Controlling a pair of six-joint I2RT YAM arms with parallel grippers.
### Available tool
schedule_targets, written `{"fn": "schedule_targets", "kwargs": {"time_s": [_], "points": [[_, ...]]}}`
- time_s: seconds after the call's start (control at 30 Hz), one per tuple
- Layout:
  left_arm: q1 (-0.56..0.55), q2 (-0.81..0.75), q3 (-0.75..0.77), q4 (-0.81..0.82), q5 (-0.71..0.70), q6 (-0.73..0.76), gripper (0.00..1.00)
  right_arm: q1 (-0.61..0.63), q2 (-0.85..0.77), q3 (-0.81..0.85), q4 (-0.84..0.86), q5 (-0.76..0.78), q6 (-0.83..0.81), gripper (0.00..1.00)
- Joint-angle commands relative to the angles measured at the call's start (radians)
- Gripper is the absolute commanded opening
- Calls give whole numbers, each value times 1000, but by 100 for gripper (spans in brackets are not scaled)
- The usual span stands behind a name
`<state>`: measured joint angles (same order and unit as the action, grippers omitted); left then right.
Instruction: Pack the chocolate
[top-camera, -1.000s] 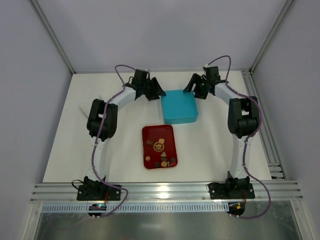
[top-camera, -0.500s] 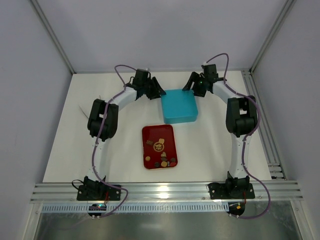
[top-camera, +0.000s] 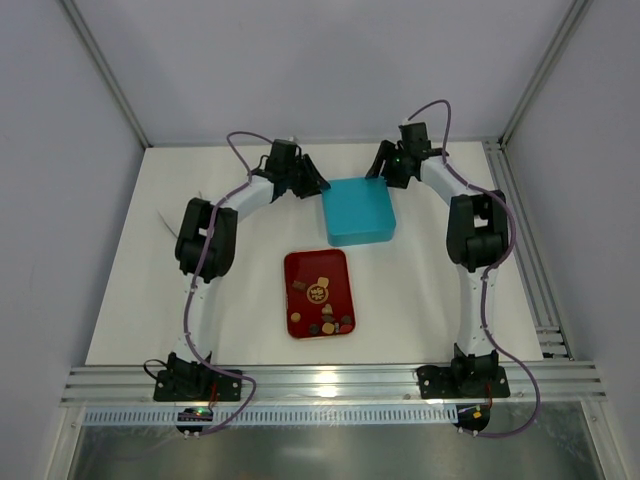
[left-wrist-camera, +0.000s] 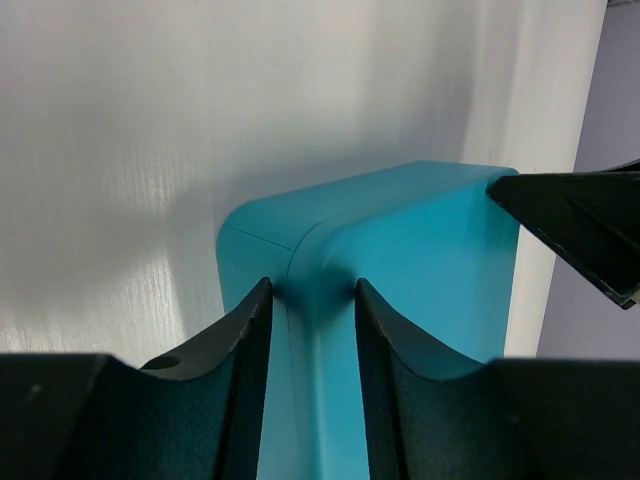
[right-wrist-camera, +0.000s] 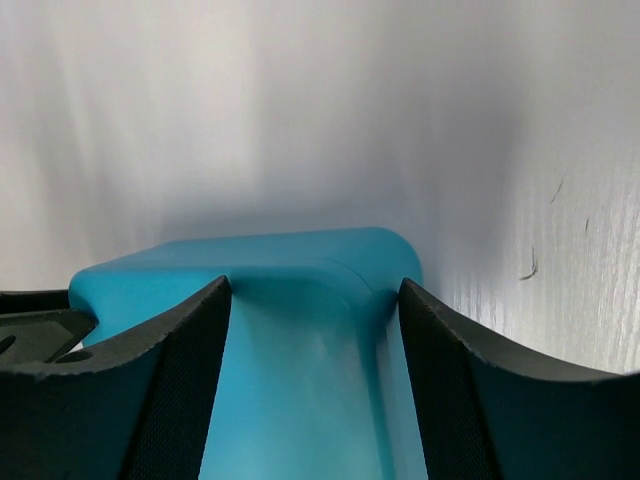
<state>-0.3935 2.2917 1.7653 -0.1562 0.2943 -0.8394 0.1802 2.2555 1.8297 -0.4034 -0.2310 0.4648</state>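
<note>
Two far corners of the teal box (top-camera: 358, 211) are straddled: left gripper (left-wrist-camera: 312, 288) set narrow, right gripper (right-wrist-camera: 315, 287) wider; contact undetermined.

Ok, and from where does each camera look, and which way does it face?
Top external: fixed above and behind the bases, looking down at the table, teal box and red tray of chocolate; left arm and right arm show whole.
Left wrist: on the left arm, facing a box corner; fingers of the left gripper frame it.
Right wrist: on the right arm, facing another box corner; fingers of the right gripper frame it.
Shared: both wrist views show the teal box and the opposite gripper's finger.
</note>
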Motion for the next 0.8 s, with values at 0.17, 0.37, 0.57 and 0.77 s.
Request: {"fn": "schedule_targets", "kwargs": {"time_s": [0.17, 0.37, 0.57, 0.77], "points": [[-34, 107, -66, -247, -106, 62, 23, 73, 113, 46, -207, 56, -51, 65], [-34, 101, -64, -250, -95, 68, 23, 68, 102, 5, -186, 3, -43, 56], [-34, 92, -46, -269, -99, 77, 25, 47, 56, -67, -141, 2, -20, 62], [-27, 84, -17, -282, -109, 79, 28, 10, 21, -38, -124, -33, -20, 68]]}}
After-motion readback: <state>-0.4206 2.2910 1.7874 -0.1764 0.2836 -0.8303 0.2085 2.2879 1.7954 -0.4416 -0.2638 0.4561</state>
